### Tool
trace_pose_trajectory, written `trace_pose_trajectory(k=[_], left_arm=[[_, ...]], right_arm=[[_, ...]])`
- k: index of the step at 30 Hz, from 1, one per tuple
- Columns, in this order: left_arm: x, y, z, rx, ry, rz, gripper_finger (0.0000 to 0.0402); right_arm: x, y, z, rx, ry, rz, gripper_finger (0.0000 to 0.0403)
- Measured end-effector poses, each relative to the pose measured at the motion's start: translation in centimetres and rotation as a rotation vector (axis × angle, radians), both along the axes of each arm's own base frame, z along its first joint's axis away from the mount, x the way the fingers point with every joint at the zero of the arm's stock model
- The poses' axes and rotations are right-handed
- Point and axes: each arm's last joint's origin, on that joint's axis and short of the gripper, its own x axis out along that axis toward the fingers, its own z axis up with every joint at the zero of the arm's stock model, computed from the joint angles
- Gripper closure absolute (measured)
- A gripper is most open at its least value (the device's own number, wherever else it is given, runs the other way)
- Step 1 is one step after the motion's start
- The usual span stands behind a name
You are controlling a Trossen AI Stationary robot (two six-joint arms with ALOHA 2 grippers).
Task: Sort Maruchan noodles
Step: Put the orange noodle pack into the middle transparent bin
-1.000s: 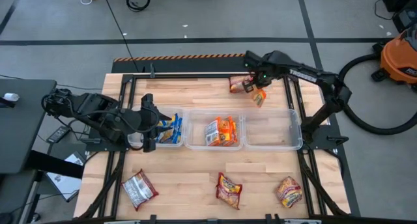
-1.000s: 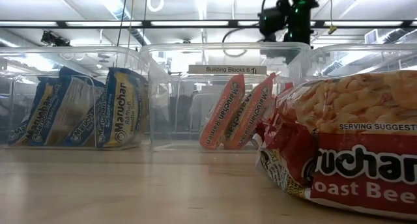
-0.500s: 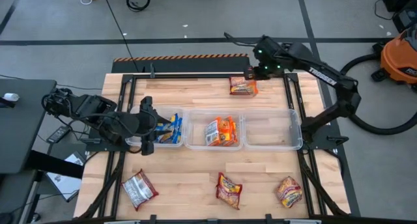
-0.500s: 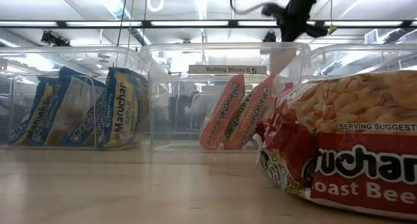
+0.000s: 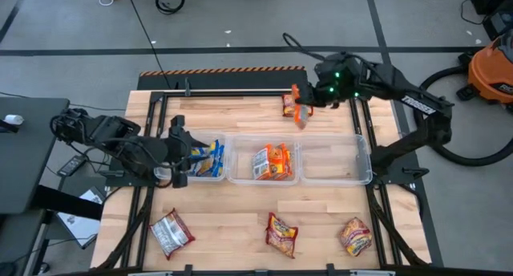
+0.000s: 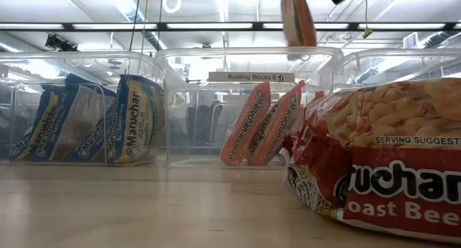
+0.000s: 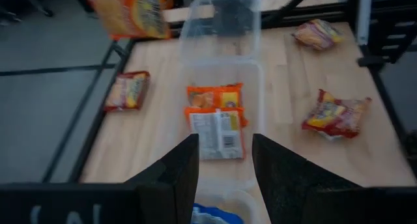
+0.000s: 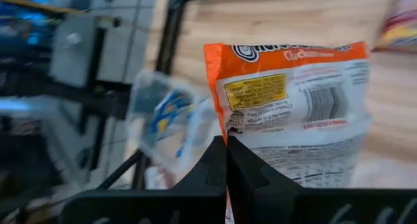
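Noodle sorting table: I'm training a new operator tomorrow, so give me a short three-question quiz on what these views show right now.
1. True or false: the right gripper is shut on an orange packet.
2. Which bin holds nothing? A) the one by the left gripper B) the middle one C) the one on the right arm's side
3. Fill in: in the high view, ___ packets lie along the table's near edge.

Key:
1. True; the packet hangs from the closed fingers above the table's far edge.
2. C; blue packets sit in the first bin, orange ones in the middle.
3. Three: a silver one and two red ones.
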Motion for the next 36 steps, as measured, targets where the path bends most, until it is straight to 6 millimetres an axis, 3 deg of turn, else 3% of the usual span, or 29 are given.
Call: trace_pose_trajectory(k=[11,20,36], left_arm=[[-1.9,1.0,1.0,-0.018,-0.067,0.044,0.0253],[-2.5,0.4,1.0,-0.050,-0.048,-0.024,0.0253],[-3.7,-2.0,1.1,-0.144,-0.082,-0.068,0.0253]], right_arm=[[4.0,6.2,-0.2,-0.063,-0.093,0.016,0.0401],[8.9,9.8,-3.3,-0.060,-0.068,-0.011,0.0401],[14.8,11.5,-9.4,0.026,0.037,-0.025,0.0401]])
